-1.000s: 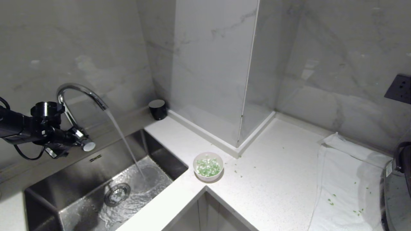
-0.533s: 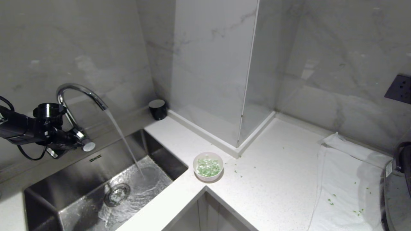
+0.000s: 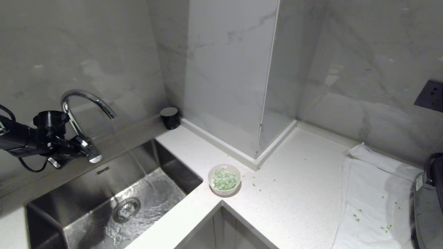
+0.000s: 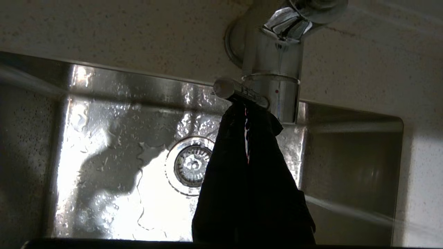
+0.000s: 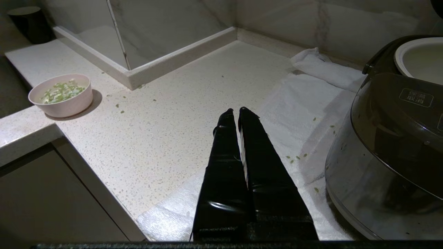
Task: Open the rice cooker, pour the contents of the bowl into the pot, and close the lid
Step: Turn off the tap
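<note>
The pale pink bowl [image 3: 224, 179] [image 5: 61, 95] stands on the white counter by the sink corner, and its chopped green contents [image 3: 225, 180] are inside. The dark rice cooker [image 5: 387, 155] [image 3: 427, 214] sits at the far right. Its pale pot [image 5: 420, 58] shows uncovered; the lid is out of view. My left gripper [image 3: 80, 148] [image 4: 245, 103] is shut, with its tips against the faucet lever [image 4: 235, 90]. My right gripper [image 5: 234, 111] hangs shut and empty over the towel beside the cooker.
A chrome faucet [image 3: 86, 98] arches over the wet steel sink [image 3: 86, 193]. A white towel [image 3: 373, 193] with stray green bits lies under the cooker. A black cup [image 3: 170, 118] stands in the back corner. A wall socket [image 3: 430, 95] is at the right.
The water stream from the faucet has thinned to almost nothing. My left gripper stays at the lever, which has dipped slightly. The bowl has not moved.
</note>
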### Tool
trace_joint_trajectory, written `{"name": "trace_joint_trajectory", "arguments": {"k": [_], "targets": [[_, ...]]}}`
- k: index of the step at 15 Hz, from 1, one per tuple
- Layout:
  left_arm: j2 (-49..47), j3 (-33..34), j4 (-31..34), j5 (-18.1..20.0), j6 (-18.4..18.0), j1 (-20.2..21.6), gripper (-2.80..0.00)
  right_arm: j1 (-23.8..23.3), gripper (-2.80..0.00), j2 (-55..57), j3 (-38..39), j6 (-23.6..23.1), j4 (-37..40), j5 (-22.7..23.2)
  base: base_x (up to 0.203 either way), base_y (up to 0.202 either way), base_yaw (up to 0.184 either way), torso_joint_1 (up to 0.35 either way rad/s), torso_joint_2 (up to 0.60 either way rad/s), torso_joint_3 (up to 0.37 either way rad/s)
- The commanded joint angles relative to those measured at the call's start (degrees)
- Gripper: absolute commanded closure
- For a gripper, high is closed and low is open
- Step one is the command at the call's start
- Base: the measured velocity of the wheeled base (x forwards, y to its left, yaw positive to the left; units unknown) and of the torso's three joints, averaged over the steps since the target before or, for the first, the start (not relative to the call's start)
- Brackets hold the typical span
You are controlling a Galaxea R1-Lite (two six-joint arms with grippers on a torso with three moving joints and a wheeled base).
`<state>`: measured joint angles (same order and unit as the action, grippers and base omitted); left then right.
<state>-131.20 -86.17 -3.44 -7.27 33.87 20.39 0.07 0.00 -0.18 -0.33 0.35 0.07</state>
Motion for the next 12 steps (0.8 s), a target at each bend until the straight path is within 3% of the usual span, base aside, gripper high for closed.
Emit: {"name": "trace_joint_trajectory", "arguments": {"k": [1,8,12], "targets": [[-1.6,-1.5,-0.2,-0.4,0.2,0.2,0.00,0.0,0.00,0.0,0.0,0.0,0.0,0.0,0.000,0.000,0.000,0.000,0.00,0.000],[-1.6,-2.6,0.0,-0.7,1.0,0.4,0.00,0.0,0.00,0.0,0.0,0.0,0.0,0.0,0.000,0.000,0.000,0.000,0.00,0.000],[1.5,0.7,0.4,-0.2,1.0,0.2,0.00,0.0,0.00,0.0,0.0,0.0,0.0,0.0,0.000,0.000,0.000,0.000,0.00,0.000]]}}
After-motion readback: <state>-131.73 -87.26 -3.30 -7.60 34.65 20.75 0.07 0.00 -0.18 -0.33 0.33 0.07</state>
